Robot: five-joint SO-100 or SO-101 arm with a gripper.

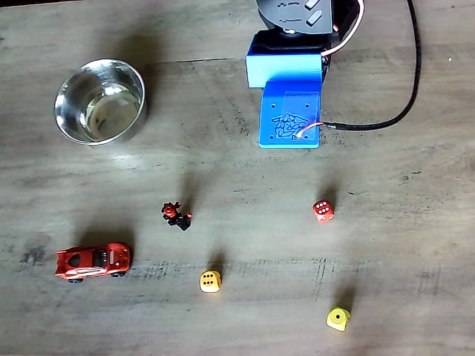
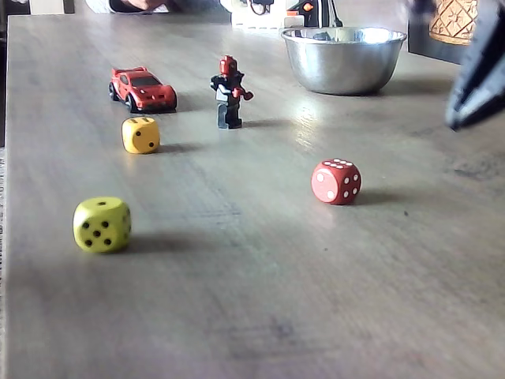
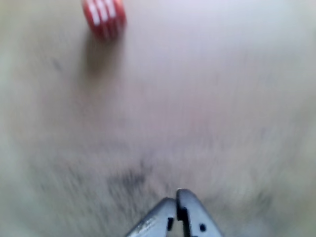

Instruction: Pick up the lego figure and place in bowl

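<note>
The jaws, seen at the bottom edge of the blurred wrist view, are clenched tip to tip with nothing between them, hanging above bare bench (image 3: 207, 98); a red die (image 3: 103, 19) sits at the upper left of that view, well apart from them.

In a fixed view from above, the lego figure (image 1: 177, 215) stands a little left of centre on the wooden bench, free of any contact; the bowl (image 1: 99, 101) sits in the upper left, well apart from the figure; a blue part of the arm occupies the upper middle, with a black cable (image 1: 401, 89) curving off to its right; a red toy car (image 1: 93, 262) lies at the lower left; a pale yellow die (image 1: 210, 281) rests below the figure, the red die to the right of centre, and a greenish-yellow die (image 1: 338, 319) toward the lower right.

In a fixed view from bench height, the figure (image 2: 230, 92) is upright in the upper middle, between the car (image 2: 143, 88) on its left and the shiny steel bowl (image 2: 343, 58) on its right; the greenish-yellow die (image 2: 102, 224) is nearest the camera at the left; a dark blurred part of the arm (image 2: 477, 79) enters at the right edge.
</note>
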